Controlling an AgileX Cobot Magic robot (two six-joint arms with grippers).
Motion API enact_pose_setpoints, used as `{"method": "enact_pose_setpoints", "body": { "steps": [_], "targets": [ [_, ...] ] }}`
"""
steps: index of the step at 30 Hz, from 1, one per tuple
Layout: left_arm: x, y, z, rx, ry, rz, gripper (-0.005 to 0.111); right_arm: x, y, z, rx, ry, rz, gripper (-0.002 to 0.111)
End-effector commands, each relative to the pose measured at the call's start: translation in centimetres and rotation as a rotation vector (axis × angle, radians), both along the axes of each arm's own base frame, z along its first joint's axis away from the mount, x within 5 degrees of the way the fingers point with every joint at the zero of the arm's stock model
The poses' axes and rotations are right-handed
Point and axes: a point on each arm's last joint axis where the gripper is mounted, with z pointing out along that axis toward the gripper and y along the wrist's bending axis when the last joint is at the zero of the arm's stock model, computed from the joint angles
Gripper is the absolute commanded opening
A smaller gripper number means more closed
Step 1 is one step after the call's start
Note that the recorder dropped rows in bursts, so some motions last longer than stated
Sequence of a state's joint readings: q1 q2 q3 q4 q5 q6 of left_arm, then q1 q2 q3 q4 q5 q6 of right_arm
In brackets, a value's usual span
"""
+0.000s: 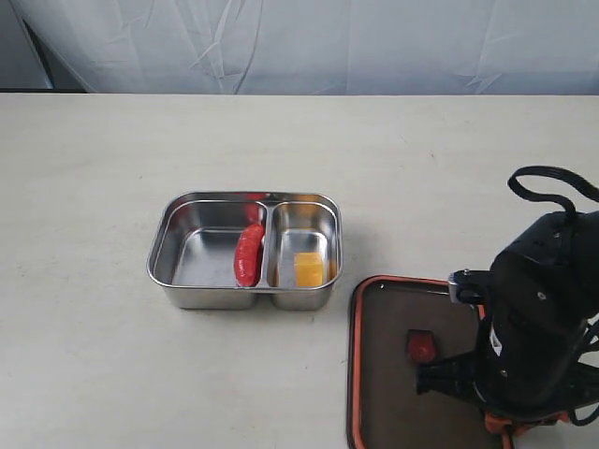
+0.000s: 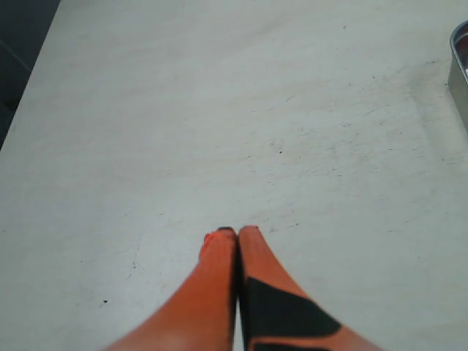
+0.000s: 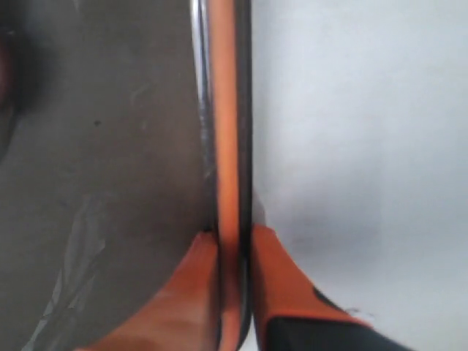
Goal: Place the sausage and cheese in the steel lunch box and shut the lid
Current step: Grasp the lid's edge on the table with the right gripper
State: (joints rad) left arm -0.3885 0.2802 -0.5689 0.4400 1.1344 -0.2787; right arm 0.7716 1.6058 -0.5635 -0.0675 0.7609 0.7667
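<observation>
The steel lunch box (image 1: 178,245) stands open at the table's middle. The red sausage (image 1: 248,253) lies in its larger left compartment, against the divider. The yellow cheese (image 1: 308,269) sits in the smaller right compartment. The dark lid (image 1: 393,374), orange-rimmed with a red valve tab (image 1: 420,347), lies to the box's front right. My right gripper (image 3: 234,235) is shut on the lid's orange rim (image 3: 227,131); in the exterior view the fingers show just below the arm's body. My left gripper (image 2: 238,232) is shut on nothing above bare table, out of the exterior view.
The right arm's black body (image 1: 543,318) and cable loop cover the table's front right corner. A white cloth backdrop (image 1: 309,42) hangs behind the far edge. One corner of the lunch box (image 2: 459,62) shows in the left wrist view.
</observation>
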Motion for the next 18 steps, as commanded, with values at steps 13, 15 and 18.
{"method": "enact_pose_setpoints", "body": {
  "steps": [13,15,18],
  "targets": [
    [0.1,-3.8,0.3,-0.369,0.007,-0.229,0.0,0.3,-3.2,5.6,-0.116,-0.267,0.036,0.0],
    [0.4,-4.7,0.5,-0.448,0.018,-0.271,0.0,0.3,-3.2,6.1,-0.09,-0.301,0.038,0.0],
    [1.1,-6.3,1.0,-0.576,0.043,-0.345,0.0,0.3,-3.3,6.9,-0.045,-0.353,0.045,0.0]
  ]
}}
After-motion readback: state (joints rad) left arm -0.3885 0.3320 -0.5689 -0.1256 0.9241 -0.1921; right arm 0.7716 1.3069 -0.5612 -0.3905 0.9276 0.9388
